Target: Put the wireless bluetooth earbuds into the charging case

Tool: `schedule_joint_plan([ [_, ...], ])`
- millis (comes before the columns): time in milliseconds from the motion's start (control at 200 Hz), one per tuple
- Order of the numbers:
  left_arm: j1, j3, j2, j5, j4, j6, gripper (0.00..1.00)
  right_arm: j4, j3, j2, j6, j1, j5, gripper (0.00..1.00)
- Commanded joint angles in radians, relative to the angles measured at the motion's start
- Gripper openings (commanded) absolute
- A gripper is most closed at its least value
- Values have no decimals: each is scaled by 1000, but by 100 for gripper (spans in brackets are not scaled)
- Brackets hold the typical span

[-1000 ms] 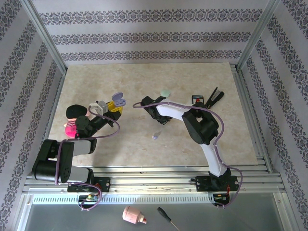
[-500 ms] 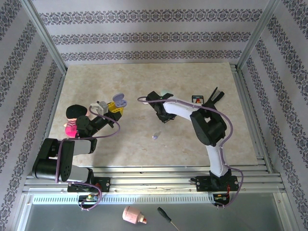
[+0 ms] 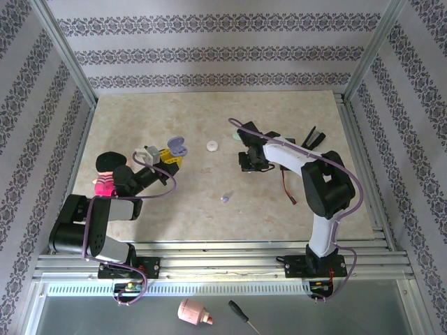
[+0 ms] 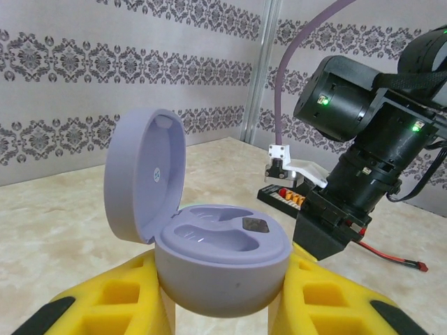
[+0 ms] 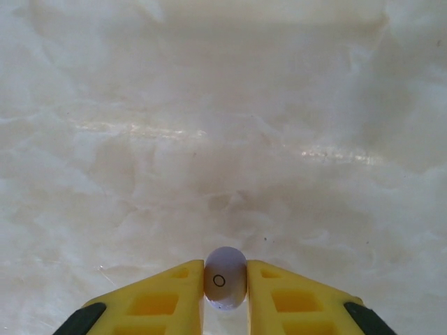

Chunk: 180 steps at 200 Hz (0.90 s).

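Left wrist — smooth lilac clamshell case [image 4: 220, 272]

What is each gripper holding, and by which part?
Left gripper: open lilac case, by its base. Right gripper: earbud, across its sides.

Bright, even light from above leaves only faint, soft shadows on the counter [image 3: 209, 209]. Pale glare streaks its marble in the right wrist view. The case [image 4: 222, 262] and earbud [image 5: 225, 277] look sharp.

Left hand [image 4: 222, 286] is clamped firmly, its arm folded and raised; right hand [image 5: 225, 280] is pinched narrow, its arm stretched forward.
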Motion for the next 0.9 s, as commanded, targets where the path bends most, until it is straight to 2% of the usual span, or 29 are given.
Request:
schedule_joint_plan([
  [0, -20, 27, 19, 38, 63, -10, 19, 69, -33, -65, 86, -16, -109, 21],
  [150, -54, 42, 50, 83, 63, 15, 19, 63, -41, -113, 70, -16, -125, 21],
  [335, -89, 74, 90, 125, 63, 21, 19, 61, -35, -186, 14, 3, -228, 21],
  [894, -120, 113, 133, 171, 46, 12, 19, 66, 98, -290, -67, 127, -462, 22],
])
